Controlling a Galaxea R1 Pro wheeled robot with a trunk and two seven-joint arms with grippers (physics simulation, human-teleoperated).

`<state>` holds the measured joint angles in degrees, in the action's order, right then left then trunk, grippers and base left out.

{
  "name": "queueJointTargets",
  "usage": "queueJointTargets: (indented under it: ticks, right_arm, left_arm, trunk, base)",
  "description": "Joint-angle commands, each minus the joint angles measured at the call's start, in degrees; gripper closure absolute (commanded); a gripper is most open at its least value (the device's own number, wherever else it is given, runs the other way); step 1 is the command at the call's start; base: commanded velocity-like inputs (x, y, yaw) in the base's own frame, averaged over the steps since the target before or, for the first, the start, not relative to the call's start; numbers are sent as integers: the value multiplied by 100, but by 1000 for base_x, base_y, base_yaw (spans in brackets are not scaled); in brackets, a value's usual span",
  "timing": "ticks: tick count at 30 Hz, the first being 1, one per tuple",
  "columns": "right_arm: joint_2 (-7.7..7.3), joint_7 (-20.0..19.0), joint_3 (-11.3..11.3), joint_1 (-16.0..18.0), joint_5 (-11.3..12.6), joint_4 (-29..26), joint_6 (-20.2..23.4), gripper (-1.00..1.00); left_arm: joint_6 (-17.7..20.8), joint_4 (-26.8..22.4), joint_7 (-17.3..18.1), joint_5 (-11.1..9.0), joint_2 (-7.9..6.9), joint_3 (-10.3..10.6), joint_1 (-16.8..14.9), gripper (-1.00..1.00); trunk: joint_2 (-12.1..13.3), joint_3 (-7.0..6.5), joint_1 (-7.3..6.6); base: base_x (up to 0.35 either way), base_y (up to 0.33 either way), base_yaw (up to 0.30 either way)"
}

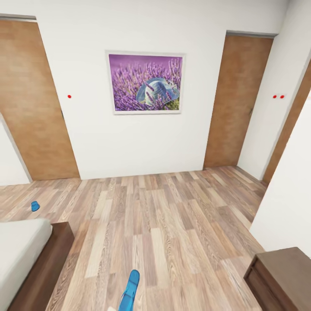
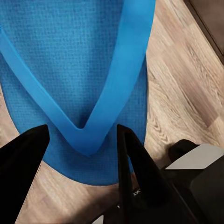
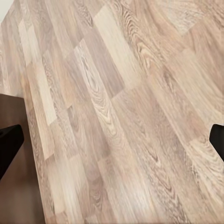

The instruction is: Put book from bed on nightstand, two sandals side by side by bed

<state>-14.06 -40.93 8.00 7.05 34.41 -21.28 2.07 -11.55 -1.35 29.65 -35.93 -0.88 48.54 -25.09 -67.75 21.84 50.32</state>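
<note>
We saw the left gripper (image 2: 81, 140) clamped on a blue sandal (image 2: 79, 60), its length running ahead; right gripper (image 3: 112, 140) gaped wide.

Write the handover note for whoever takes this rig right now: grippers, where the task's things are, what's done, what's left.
Left gripper: fingers astride the toe end of a blue sandal; whether it is clamped is unclear.
Right gripper: open over bare floor.
Second sandal lies on the floor beyond the bed corner.
Dark brown cabinet at lower right.
Left: pair the sandals beside the bed; move the book, not located here.
</note>
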Motion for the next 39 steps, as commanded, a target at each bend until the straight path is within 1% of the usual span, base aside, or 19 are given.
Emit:
queueJointTargets:
  ticks: [1,4,10,23,31,39]
  right_arm:
    - [1,-25,9,2,40,5,22,-100]
    - [0,-28,9,1,40,6,22,-100]
    - [13,-26,9,3,40,9,-23,-100]
    - [34,-20,9,2,40,10,-84,-100]
    - [26,-20,9,5,40,10,-85,-100]
    - [42,-20,9,1,40,10,-91,-100]
  left_arm:
    - [-23,3,15,-43,0,41,-5,100]
    - [-23,3,14,-42,1,41,-5,100]
    - [-23,3,14,-44,1,41,-5,100]
    - [-23,1,14,-42,1,41,-5,100]
    - [-23,3,14,-45,1,41,-5,100]
    - [-23,3,14,-46,1,41,-5,100]
  trunk:
    - [-3,6,3]
    - [-3,6,3]
    - [-3,6,3]
    - [-3,6,3]
    - [-3,6,3]
    - [-3,6,3]
  base:
    - [294,-133,243]
    - [293,-133,160]
    - [293,-109,24]
    - [301,-8,9]
    - [305,0,209]
    - [305,0,27]
